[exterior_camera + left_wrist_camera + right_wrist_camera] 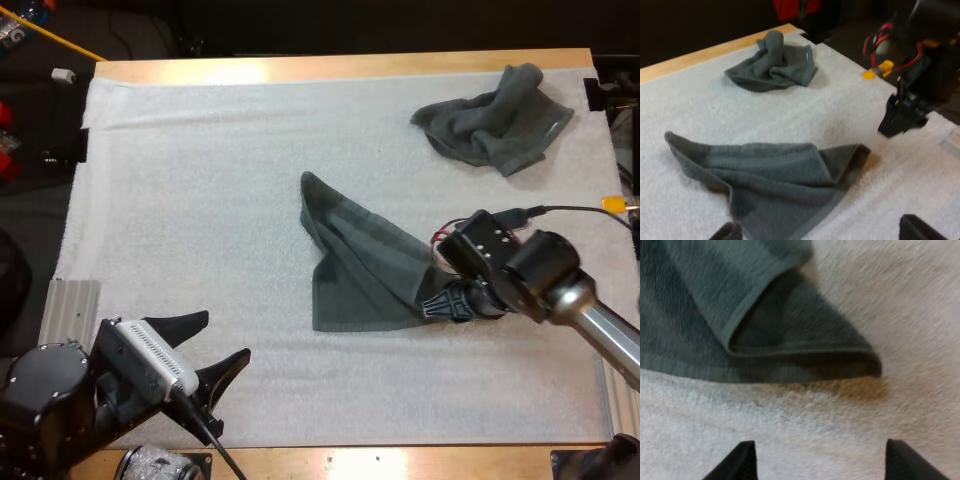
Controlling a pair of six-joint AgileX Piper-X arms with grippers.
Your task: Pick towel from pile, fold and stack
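Half-folded towel (360, 265) flat at centre of mat (200, 180), one pointed corner toward far side. Both wrist views show doubled layers at towel's right corner, inner fold in shadow. Right gripper (437, 303) just beside that corner, fingers (742, 462) spread, clear of cloth. Crumpled towel (495, 125) at mat's far right, well apart. Left gripper (215, 345) spread, holding nothing, over mat's near left; its fingertips cut off in left wrist view.

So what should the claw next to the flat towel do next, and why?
Probably the right claw should ease forward onto the towel at its folded corner and close on it. Its fingers stand apart, clear of the cloth, and the corner lies just ahead of them on the white mat, so nothing is gripped yet.
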